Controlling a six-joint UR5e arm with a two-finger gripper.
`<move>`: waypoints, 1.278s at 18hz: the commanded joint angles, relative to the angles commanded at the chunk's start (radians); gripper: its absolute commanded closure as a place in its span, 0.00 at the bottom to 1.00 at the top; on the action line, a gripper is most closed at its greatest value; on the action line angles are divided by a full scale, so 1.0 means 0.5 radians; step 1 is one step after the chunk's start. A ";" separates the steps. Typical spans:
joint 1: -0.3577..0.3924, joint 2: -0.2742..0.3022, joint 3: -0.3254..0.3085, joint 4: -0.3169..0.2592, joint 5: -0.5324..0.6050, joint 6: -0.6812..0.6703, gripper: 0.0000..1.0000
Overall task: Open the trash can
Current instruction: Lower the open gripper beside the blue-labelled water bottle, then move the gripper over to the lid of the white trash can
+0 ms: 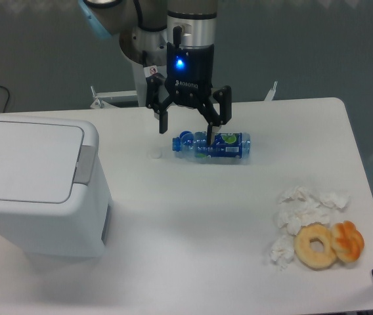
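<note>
Sitting at the table's left edge, the large white boxy plastic trash can (39, 184) has its flat lid down, so opening remains undone. The gripper (185, 133) hangs spread-fingered, empty, above a blue plastic bottle (211, 145), well apart.

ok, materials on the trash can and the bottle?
Trash can: likely white plastic, smooth matte shell with rounded molded corners and a grey push tab. Bottle: looks like clear blue-tinted plastic, glossy, with a printed blue-green label.
</note>
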 joint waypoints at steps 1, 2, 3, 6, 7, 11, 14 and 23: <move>-0.012 -0.012 0.006 0.003 -0.037 -0.068 0.00; -0.018 -0.037 0.021 0.000 -0.083 -0.132 0.00; -0.018 -0.043 0.025 0.000 -0.135 -0.193 0.00; -0.043 -0.080 0.031 0.003 -0.199 -0.466 0.00; -0.061 -0.098 0.043 0.006 -0.212 -0.567 0.00; -0.120 -0.135 0.074 0.006 -0.273 -0.761 0.00; -0.129 -0.144 0.074 0.009 -0.337 -0.832 0.00; -0.196 -0.181 0.071 0.009 -0.344 -0.835 0.00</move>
